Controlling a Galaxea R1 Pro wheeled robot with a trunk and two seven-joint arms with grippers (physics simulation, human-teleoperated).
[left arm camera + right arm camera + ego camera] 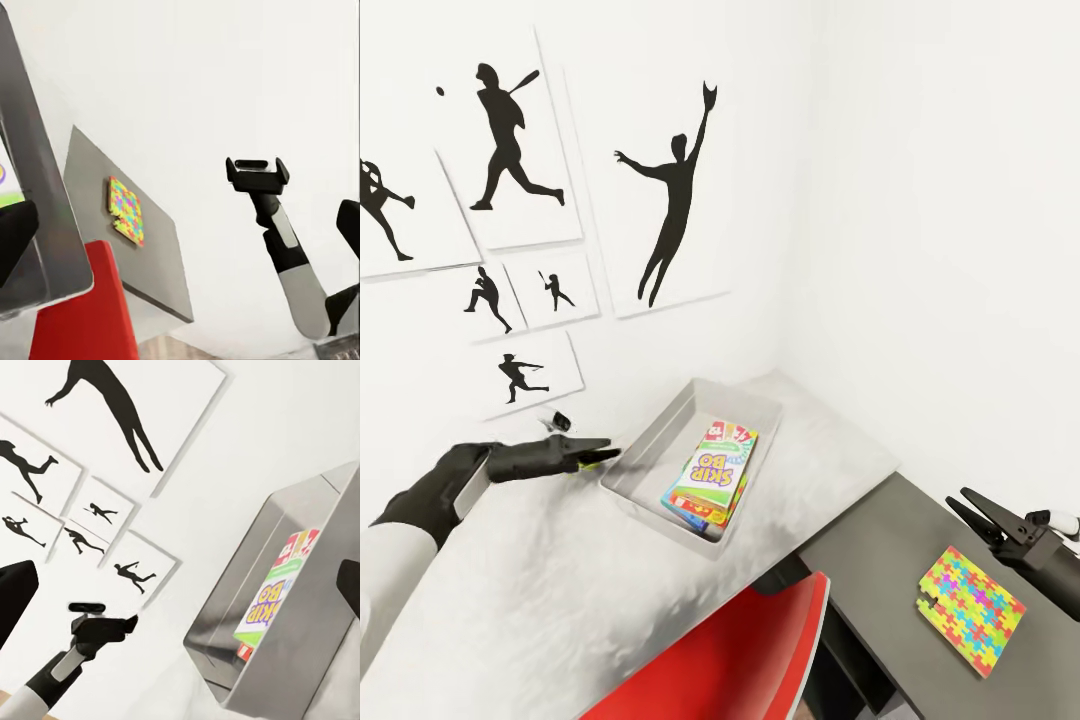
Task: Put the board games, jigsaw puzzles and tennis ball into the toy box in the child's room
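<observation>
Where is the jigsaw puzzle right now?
In the head view the jigsaw puzzle lies flat on the dark lower cabinet top, lower right, just below the right gripper.

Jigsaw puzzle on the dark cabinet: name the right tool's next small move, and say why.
Probably bring the right tool down to the jigsaw puzzle's near edge to grip it. The tool is open and apart from the puzzle, which lies flat on the dark cabinet, outside the toy box that already holds board games.
</observation>
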